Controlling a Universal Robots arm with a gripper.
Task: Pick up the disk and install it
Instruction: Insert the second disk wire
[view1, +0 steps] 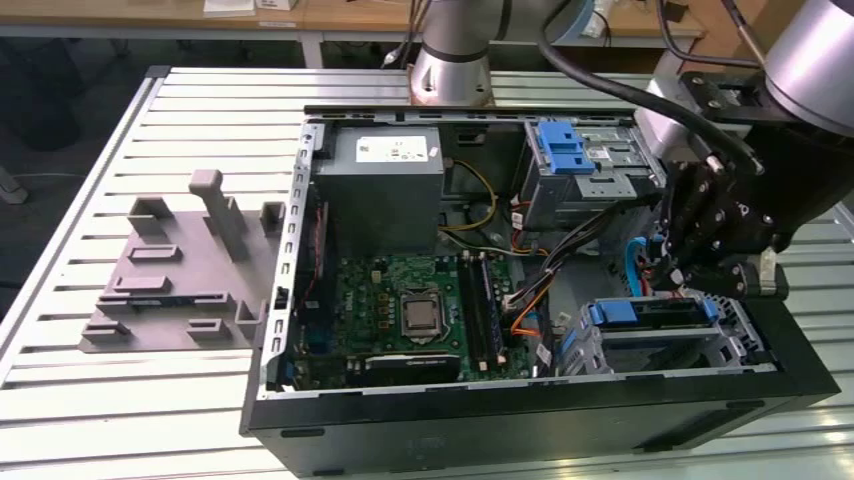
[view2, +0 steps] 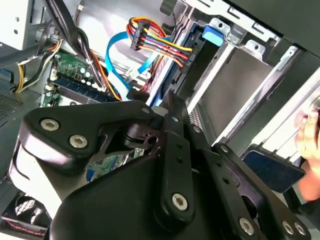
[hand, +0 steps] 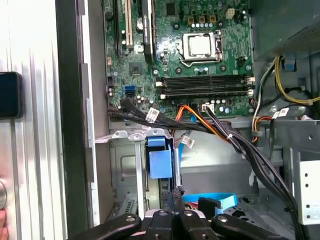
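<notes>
The disk (view1: 661, 315) lies in the lower drive cage at the front of the open computer case, on the exterior view's right, framed by its blue carrier. In the first wrist view the disk (hand: 161, 162) shows edge-on with its blue tab toward the motherboard. My gripper (view1: 701, 288) hangs straight over the disk's outer end. Its fingers (hand: 175, 196) are shut, with the tips above the carrier. In the second wrist view the gripper (view2: 157, 102) points into the same cage, near the carrier's blue tab (view2: 212, 34).
Bundled cables (hand: 240, 145) and a blue flat cable (view2: 117, 60) run close beside the cage. The motherboard (view1: 414, 310), the grey power supply (view1: 387, 190) and an upper cage with a blue latch (view1: 567, 150) share the case. A grey fixture (view1: 174, 270) lies on the table. A person's hand (view2: 311, 132) is nearby.
</notes>
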